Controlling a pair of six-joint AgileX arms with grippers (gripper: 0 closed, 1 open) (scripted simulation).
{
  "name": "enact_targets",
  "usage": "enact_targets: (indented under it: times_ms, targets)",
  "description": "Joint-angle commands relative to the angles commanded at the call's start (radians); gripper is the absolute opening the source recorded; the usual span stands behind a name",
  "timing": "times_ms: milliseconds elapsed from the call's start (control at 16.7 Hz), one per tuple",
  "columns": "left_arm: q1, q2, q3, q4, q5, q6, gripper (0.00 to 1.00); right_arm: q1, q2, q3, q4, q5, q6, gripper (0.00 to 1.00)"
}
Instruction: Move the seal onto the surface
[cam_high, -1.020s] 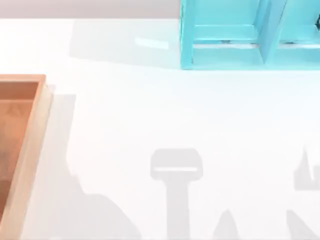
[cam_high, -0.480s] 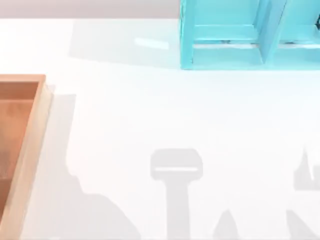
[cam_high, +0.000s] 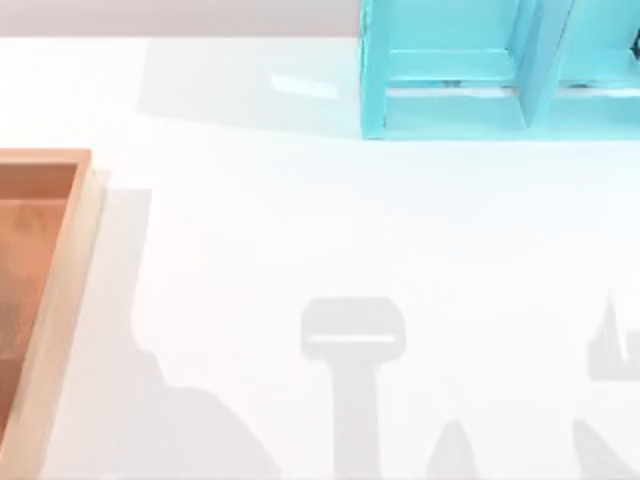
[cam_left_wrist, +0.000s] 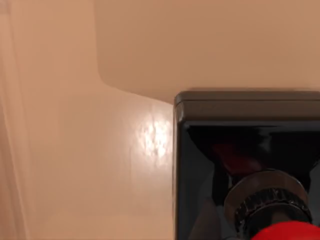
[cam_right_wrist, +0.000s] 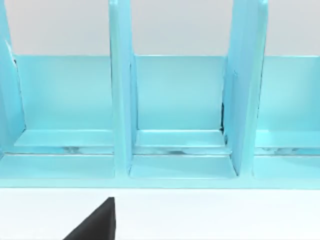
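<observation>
The seal (cam_left_wrist: 260, 190), black block and red knob, sits on the orange-brown tray (cam_left_wrist: 75, 150) floor close under the left wrist camera. The white desk (cam_high: 350, 230) and blue shelf unit (cam_high: 480, 70) lie farther off. I cannot tell either arm's jaw state.

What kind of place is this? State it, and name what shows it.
Probably a real tabletop test scene: a plain white tabletop, a light-blue shelf unit at its far edge, an orange-brown wooden tray at its left, and a seal on that wood.
</observation>
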Motion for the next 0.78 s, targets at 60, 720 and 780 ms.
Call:
enact_targets:
  times_ms: [60, 720, 780]
  targets:
    - [-0.001, -0.001, 0.0, 0.0, 0.0, 0.001, 0.0, 0.0, 0.0, 0.0, 0.0, 0.0, 0.0, 1.0]
    - [-0.426, -0.081, 0.375, -0.48, 0.0, -0.425, 0.0, 0.0, 0.0, 0.0, 0.0, 0.0, 0.0, 1.0]
    - [-0.471, -0.095, 0.41, -0.525, 0.0, -0.47, 0.0, 0.0, 0.0, 0.0, 0.0, 0.0, 0.0, 1.0]
